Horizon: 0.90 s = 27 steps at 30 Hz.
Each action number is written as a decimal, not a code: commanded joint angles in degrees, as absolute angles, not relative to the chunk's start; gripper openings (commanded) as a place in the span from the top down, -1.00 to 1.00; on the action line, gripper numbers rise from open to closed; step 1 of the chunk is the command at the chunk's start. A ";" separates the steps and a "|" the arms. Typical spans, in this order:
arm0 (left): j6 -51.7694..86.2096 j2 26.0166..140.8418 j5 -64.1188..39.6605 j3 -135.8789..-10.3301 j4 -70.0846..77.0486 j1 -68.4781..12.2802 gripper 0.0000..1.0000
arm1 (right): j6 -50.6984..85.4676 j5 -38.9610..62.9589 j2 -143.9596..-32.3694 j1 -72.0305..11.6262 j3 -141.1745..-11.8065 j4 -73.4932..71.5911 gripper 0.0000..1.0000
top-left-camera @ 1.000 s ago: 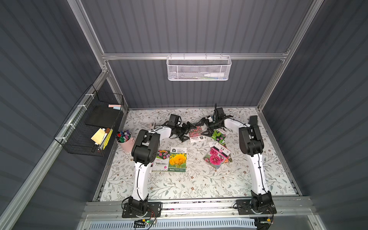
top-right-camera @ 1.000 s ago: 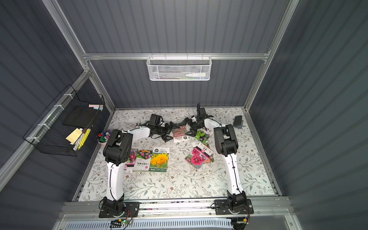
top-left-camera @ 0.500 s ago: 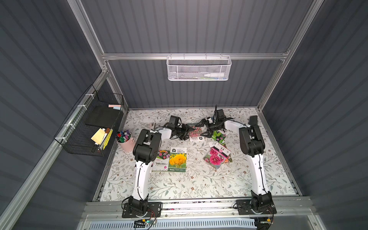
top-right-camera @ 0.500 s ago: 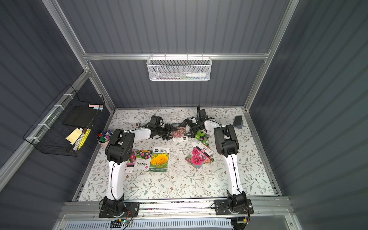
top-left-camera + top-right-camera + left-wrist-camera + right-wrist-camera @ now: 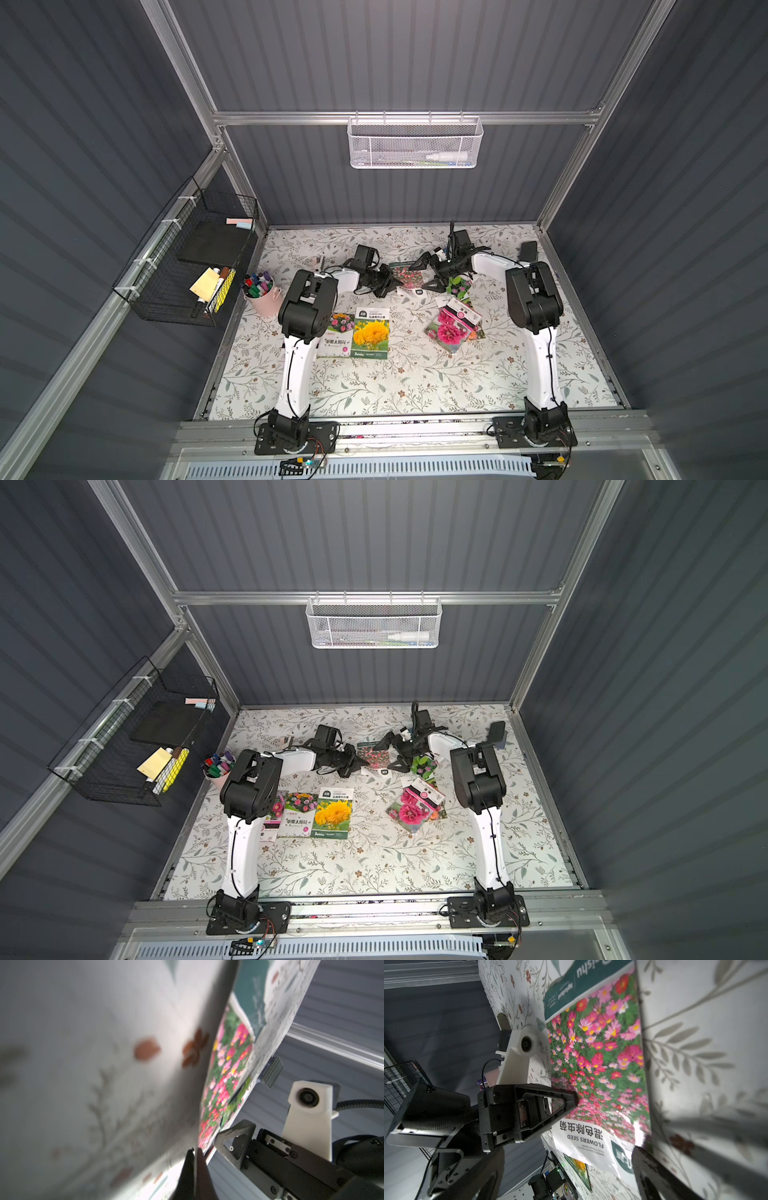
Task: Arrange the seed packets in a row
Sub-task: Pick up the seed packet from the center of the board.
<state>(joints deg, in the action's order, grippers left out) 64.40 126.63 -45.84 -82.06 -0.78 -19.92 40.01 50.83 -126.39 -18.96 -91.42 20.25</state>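
A seed packet of pink and red daisies [image 5: 406, 276] [image 5: 375, 757] [image 5: 602, 1057] lies at the back middle of the floral mat. My left gripper [image 5: 390, 283] [image 5: 360, 763] [image 5: 195, 1154] is shut on its left edge, with a thin sheet between the fingertips. My right gripper [image 5: 427, 273] [image 5: 394, 753] [image 5: 564, 1159] stands open at the packet's right side, its white label end between the jaws. A yellow-flower packet [image 5: 371, 333] and a mixed-flower packet [image 5: 338, 336] lie side by side near the front left. Magenta packets [image 5: 453, 325] overlap at the right, and a green-leaved packet [image 5: 459, 285] lies behind them.
A pink cup of markers [image 5: 261, 293] stands at the mat's left edge. A black wire basket [image 5: 187, 266] hangs on the left wall and a white mesh basket [image 5: 415, 141] on the back wall. A dark slab [image 5: 528, 250] leans at the back right.
My left gripper's jaws have gone from open to shut on the daisy packet's edge. The right gripper has stayed open and shifted only slightly.
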 commanded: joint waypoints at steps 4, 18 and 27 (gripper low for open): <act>58.72 119.32 -56.85 -79.46 -2.96 -20.21 1.00 | 36.61 49.51 -117.21 -16.26 -84.59 20.45 -0.96; 78.66 116.62 -76.95 -75.38 9.17 -20.21 1.00 | 39.12 62.11 -110.53 -10.81 -71.91 12.33 -0.91; 94.17 117.66 -78.08 -75.77 27.15 -20.55 1.00 | 49.42 70.01 -110.37 -11.25 -65.80 -2.39 -0.90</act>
<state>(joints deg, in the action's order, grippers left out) 88.44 117.73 -76.03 -75.61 20.18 -20.08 44.10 65.78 -111.74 -10.90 -67.81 5.17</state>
